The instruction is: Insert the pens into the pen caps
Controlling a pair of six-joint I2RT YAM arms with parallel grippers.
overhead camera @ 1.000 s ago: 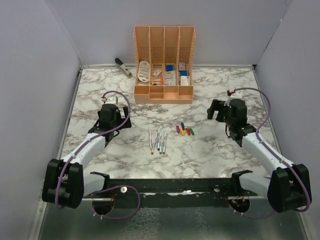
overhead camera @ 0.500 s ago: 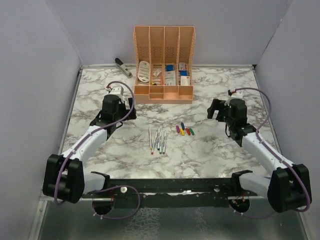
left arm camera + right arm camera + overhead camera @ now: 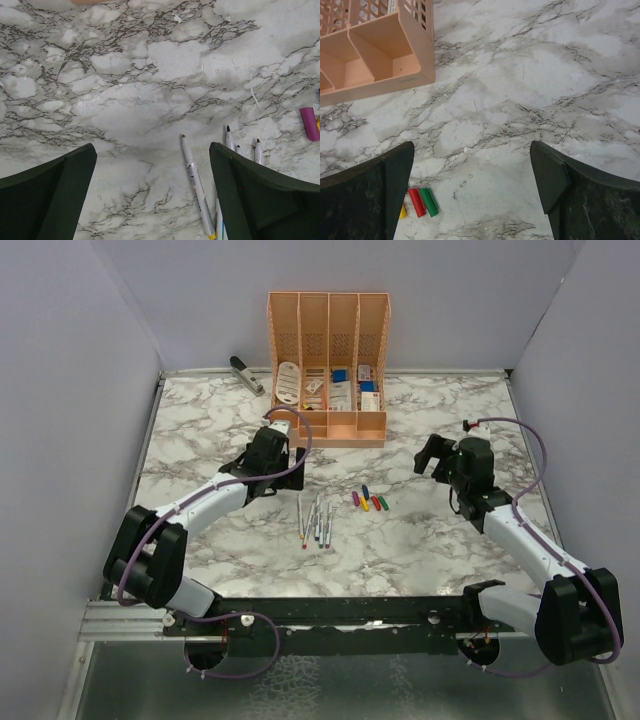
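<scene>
Several whitish pens (image 3: 316, 520) lie side by side on the marble table, mid-front. The pen caps (image 3: 368, 501) lie in a short row just to their right. My left gripper (image 3: 268, 480) is open and empty, above the table just left of the pens. In the left wrist view (image 3: 152, 150) one pen (image 3: 196, 187) lies between the fingers near the right one. Three more pen tips (image 3: 229, 137) show past that finger, and a purple cap (image 3: 310, 123) shows at the right edge. My right gripper (image 3: 432, 462) is open and empty, right of the caps. The right wrist view (image 3: 472, 146) shows the red cap (image 3: 416, 202), the green cap (image 3: 428, 201) and the yellow cap (image 3: 402, 212) by its left finger.
An orange organiser (image 3: 327, 370) with stationery stands at the back centre; its corner shows in the right wrist view (image 3: 375, 65). A grey stapler (image 3: 246, 374) lies at the back left. Walls close in the table on three sides.
My left arm has swung right and forward, from the left side of the table to just left of the pens. The right arm has barely moved.
</scene>
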